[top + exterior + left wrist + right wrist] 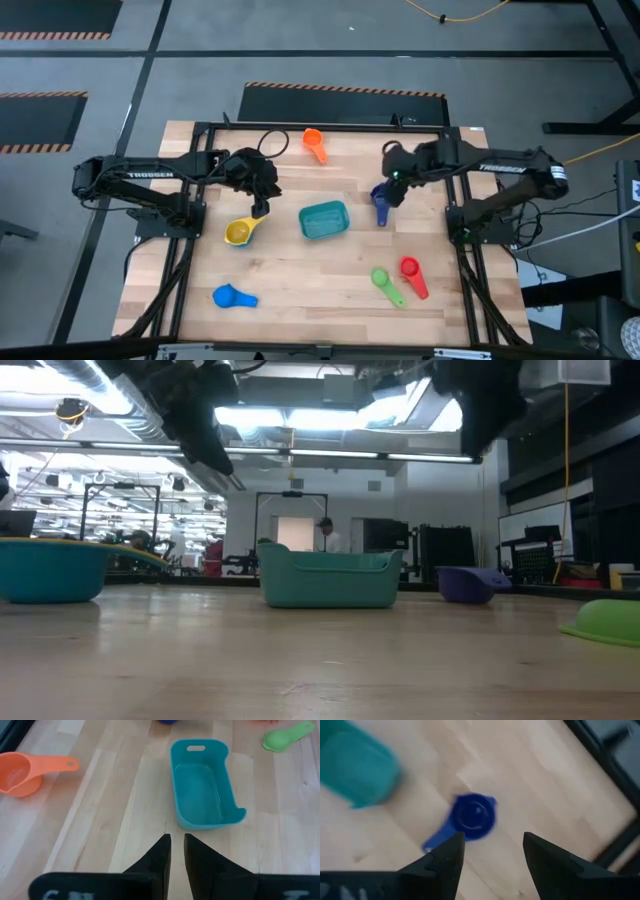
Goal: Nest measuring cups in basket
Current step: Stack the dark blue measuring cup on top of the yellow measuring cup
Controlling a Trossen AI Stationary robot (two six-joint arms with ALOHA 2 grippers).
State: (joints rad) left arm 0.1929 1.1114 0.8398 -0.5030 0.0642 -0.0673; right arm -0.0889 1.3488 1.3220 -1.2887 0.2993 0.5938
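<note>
Overhead, table-level, 2 wrist cams, basket [324, 220] shared

Grey floor [300, 40] with hazard-striped mats [345, 100], bright ceiling lights [330, 415] — equipment racks [445, 550] behind

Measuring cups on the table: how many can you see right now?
6. Orange cup at the far edge, dark blue cup right of the basket, yellow cup left of it, light blue cup near left, green cup and red cup near right. Arms may hide others.

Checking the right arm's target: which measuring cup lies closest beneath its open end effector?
The dark blue cup, right of the teal basket; the right end effector hangs directly above it, unlike the others.
</note>
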